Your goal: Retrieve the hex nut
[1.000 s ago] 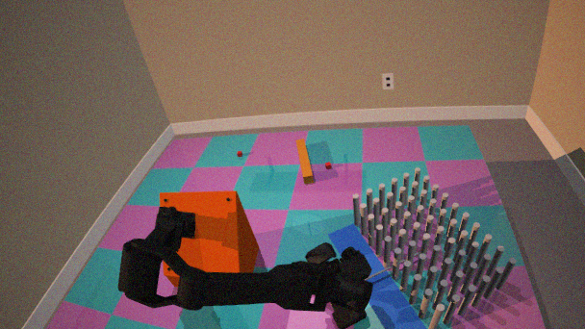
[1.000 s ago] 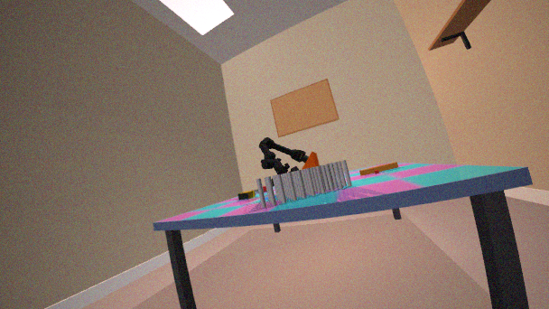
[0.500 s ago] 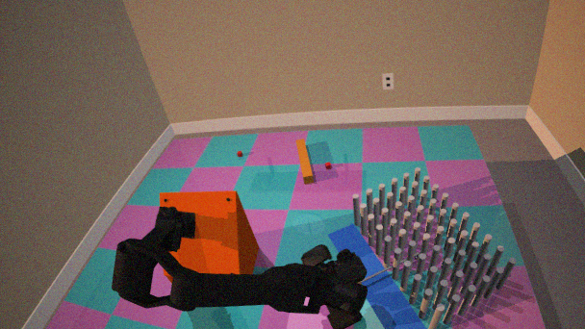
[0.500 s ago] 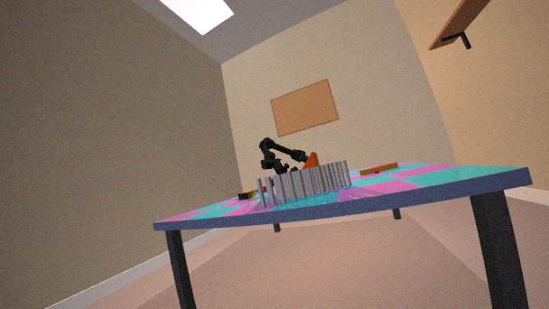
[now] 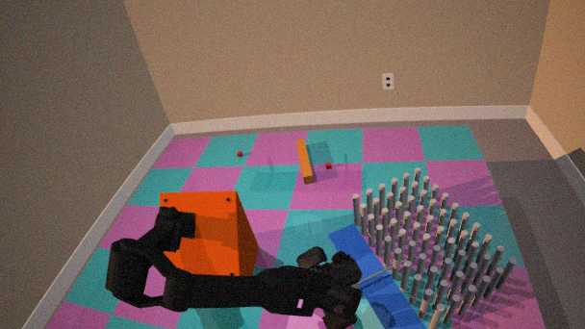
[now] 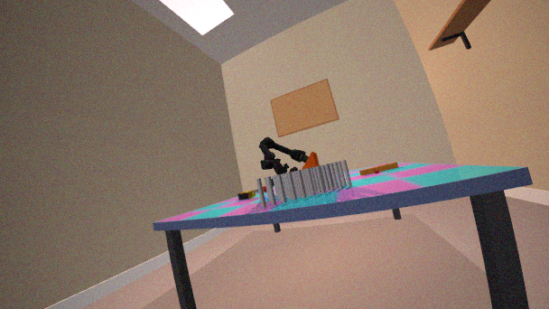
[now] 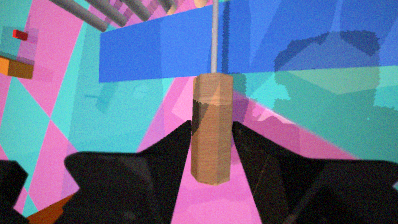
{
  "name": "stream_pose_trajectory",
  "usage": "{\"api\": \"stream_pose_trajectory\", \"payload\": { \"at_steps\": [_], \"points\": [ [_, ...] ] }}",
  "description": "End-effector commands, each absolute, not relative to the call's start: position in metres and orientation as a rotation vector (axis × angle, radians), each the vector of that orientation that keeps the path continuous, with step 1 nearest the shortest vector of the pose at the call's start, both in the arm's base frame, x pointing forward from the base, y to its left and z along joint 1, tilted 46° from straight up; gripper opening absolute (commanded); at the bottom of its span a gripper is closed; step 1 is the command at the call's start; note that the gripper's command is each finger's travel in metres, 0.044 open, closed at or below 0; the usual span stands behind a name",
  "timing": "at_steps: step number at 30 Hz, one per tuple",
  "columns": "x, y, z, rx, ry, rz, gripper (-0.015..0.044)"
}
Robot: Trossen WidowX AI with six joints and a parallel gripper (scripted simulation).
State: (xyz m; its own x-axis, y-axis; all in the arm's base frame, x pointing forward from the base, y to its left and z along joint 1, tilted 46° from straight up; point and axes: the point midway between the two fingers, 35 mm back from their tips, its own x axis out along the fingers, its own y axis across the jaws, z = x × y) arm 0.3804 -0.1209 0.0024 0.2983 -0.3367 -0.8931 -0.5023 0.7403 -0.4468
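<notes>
My gripper [image 5: 355, 285] [image 7: 211, 124] is shut on the wooden handle of a thin-rod tool [image 7: 212, 150] [image 5: 375, 276]. The grey rod points away from the fingers, passes over the blue taped strip [image 5: 348, 240] [image 7: 135, 55] and reaches the near edge of the spacer field. Its far end is cut off in the wrist view and too small to make out in the top view. The metal spacers [image 5: 356, 212] [image 6: 282, 187] [image 7: 82, 16] stand upright in rows behind the strip. I cannot make out the hex nut in any view.
A large orange wedge-shaped block [image 5: 212, 207] stands beneath and behind the arm. An orange bar [image 5: 305, 161] [image 7: 17, 68] lies at the back, with a small red cube [image 5: 328, 165] [image 7: 20, 34] beside it. Another red cube [image 5: 240, 154] is farther left. A yellow-and-black object [image 6: 246, 195] lies beyond the field.
</notes>
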Motion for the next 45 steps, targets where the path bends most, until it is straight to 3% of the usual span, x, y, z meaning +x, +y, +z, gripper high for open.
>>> {"api": "stream_pose_trajectory", "payload": {
  "at_steps": [1, 45],
  "points": [
    [0.376, -0.122, 0.004, -0.787, 1.301, 0.129, 0.0],
    [0.348, -0.135, 0.014, -0.788, 1.303, 0.128, 0.0]
  ]
}}
